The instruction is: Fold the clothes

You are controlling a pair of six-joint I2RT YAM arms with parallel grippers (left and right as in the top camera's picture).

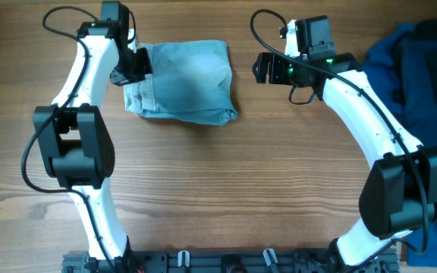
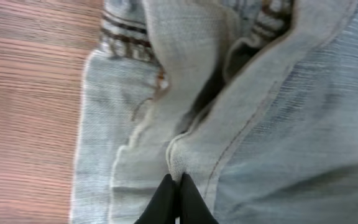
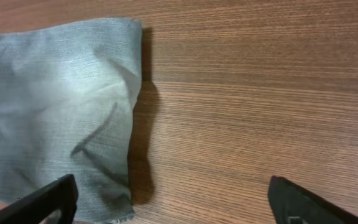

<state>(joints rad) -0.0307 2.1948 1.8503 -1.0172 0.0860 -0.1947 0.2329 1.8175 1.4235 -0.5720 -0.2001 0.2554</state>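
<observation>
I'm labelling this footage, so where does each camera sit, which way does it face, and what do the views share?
Overhead: above the table, facing straight down; shows left arm, right arm, jeans, dark blue clothes pile.
Left wrist: on the left arm, facing down past the shut left gripper onto the jeans' seams.
Right wrist: on the right arm, facing down at a slant onto the table past the open right gripper toward the jeans' edge.
Shared: all three see jeans and table.
</observation>
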